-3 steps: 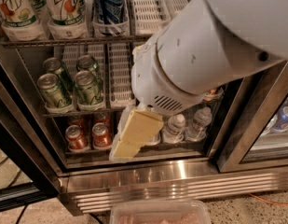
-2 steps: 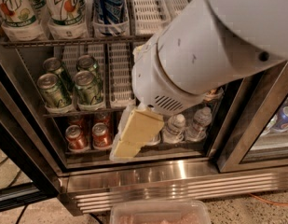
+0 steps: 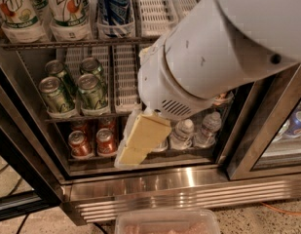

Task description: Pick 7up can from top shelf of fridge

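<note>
Two tall white 7up cans stand at the left of the top shelf, a wire rack with white slotted trays, in the open fridge. Their tops are cut off by the upper edge of the view. A blue Pepsi can stands to their right. My gripper, cream-coloured, hangs below my big white arm in front of the lowest shelf. It is well below and to the right of the 7up cans and holds nothing that I can see.
Several dark-green cans sit on the middle shelf. Red cans and small water bottles are on the bottom shelf. A dark door frame stands at right, with another cooler beyond it. A pinkish tray lies at the bottom edge.
</note>
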You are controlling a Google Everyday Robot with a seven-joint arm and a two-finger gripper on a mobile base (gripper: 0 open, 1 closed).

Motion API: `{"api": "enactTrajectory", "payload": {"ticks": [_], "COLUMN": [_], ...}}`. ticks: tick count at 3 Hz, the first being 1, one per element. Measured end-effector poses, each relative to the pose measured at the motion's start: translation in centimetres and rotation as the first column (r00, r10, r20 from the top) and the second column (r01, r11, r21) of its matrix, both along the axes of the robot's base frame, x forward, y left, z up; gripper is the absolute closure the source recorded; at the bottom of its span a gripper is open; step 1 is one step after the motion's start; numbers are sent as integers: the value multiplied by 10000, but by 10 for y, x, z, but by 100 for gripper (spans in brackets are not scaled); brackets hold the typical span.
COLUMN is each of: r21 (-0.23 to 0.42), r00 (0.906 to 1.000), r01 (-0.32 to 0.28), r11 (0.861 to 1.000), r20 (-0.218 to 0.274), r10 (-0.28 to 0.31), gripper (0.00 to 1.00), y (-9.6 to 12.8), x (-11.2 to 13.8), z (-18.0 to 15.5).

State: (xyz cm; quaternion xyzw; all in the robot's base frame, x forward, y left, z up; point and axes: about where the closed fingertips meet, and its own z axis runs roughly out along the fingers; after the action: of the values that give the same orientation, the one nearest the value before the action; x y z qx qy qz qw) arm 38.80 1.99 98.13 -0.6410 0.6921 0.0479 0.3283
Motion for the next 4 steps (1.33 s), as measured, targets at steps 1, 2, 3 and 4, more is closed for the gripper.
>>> {"api": "enactTrajectory", "payload": {"ticks": [1,2,3,4], "r21": [736,2621,3747,4714], "r00": [9992,9980,9963,9934], "r01": [115,266,360,620], "r11": [9972,9647,9264,8797], "r20": [381,477,590,565], "r10": [-143,-405,-626,-1003], "gripper": [0,0,0,0], "y": [16,50,58,62], "x": [10,31,59,64], "z": [5,10,25,36]}}
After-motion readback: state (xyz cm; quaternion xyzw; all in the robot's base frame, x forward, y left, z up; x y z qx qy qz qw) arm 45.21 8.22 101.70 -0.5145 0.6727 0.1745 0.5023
